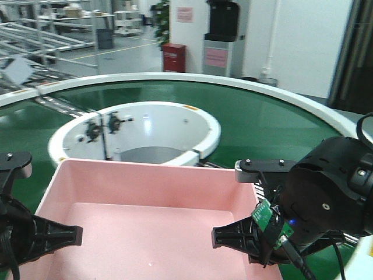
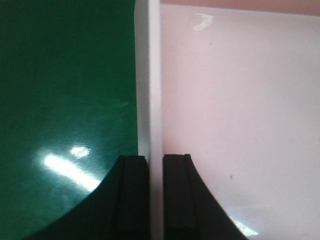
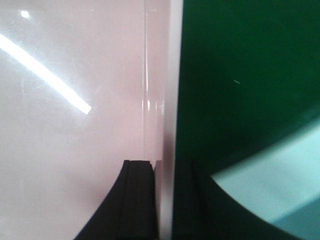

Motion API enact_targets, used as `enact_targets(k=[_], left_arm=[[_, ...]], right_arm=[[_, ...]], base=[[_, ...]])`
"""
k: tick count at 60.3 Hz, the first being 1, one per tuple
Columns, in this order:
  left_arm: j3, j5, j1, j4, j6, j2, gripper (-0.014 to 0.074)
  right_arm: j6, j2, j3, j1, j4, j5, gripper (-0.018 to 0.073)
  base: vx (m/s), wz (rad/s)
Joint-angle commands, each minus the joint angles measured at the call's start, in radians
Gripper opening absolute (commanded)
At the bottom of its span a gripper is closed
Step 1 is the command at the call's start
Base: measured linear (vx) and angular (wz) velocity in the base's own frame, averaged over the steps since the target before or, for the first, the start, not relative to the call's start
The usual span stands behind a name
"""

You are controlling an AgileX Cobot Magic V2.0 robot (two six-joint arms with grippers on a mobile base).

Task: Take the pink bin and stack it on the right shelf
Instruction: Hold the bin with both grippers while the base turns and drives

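Observation:
The pink bin (image 1: 151,233) fills the lower middle of the front view, above the green conveyor. My left gripper (image 1: 64,235) is shut on the bin's left wall. In the left wrist view the fingers (image 2: 132,200) stand one on each side of the pale rim (image 2: 155,100), with the gripper (image 2: 155,167) astride it. My right gripper (image 1: 233,238) is shut on the bin's right wall. In the right wrist view the gripper (image 3: 165,170) straddles that wall, with the bin's inside (image 3: 65,150) to the left. The right shelf is out of view.
A green ring conveyor (image 1: 274,128) with a white outer rim curves round a white central hub (image 1: 157,125) just beyond the bin. Grey roller racks (image 1: 35,35) stand at the far left. A red box (image 1: 173,57) and a tall dispenser (image 1: 221,35) stand at the back.

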Motion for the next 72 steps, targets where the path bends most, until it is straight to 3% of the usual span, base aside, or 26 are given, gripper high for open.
enact_targets(k=[1, 72], left_arm=[[-0.037, -0.083, -0.008, 0.021, -0.011, -0.041, 0.0109], [-0.037, -0.083, -0.008, 0.021, -0.011, -0.041, 0.0109]], right_arm=[[-0.006, -0.032, -0.021, -0.006, -0.093, 0.004, 0.0046], [-0.006, -0.032, -0.021, -0.006, -0.093, 0.004, 0.0046]], base=[[-0.09, -0.54], [-0.09, -0.58]])
